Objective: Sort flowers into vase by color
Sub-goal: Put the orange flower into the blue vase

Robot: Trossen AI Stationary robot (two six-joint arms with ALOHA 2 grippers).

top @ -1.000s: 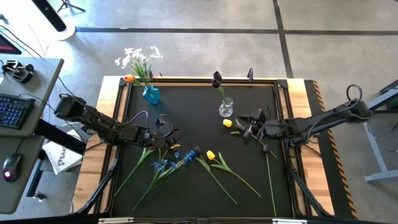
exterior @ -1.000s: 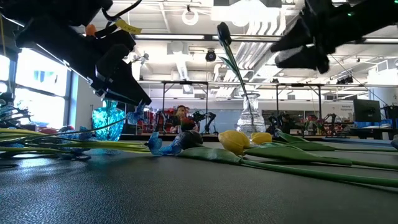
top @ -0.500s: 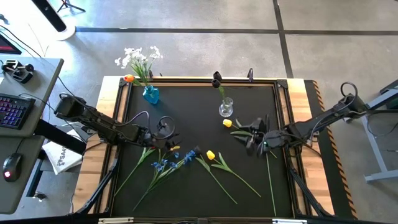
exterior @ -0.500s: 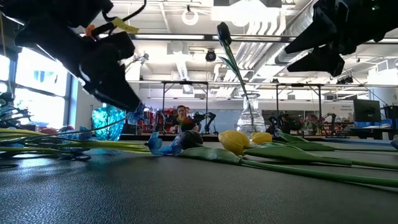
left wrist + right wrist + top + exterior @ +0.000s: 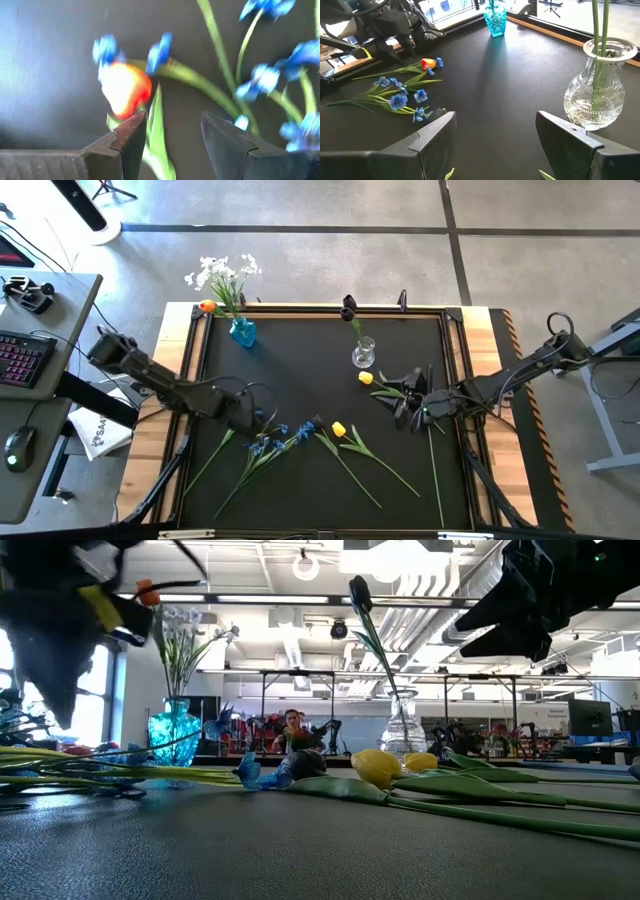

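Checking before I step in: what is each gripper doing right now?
Left gripper: open, empty, over the orange tulip and blue flowers.
Right gripper: open, empty, above the mat near the clear vase.

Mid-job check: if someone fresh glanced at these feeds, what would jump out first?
Probably the loose flowers strewn across the near half of the black mat, blue sprays and yellow tulips among them. Next, the left pincer, open just above an orange-red tulip lying among the blue sprays. At the far edge stand a blue vase with white sprays and a clear vase with a dark tulip.
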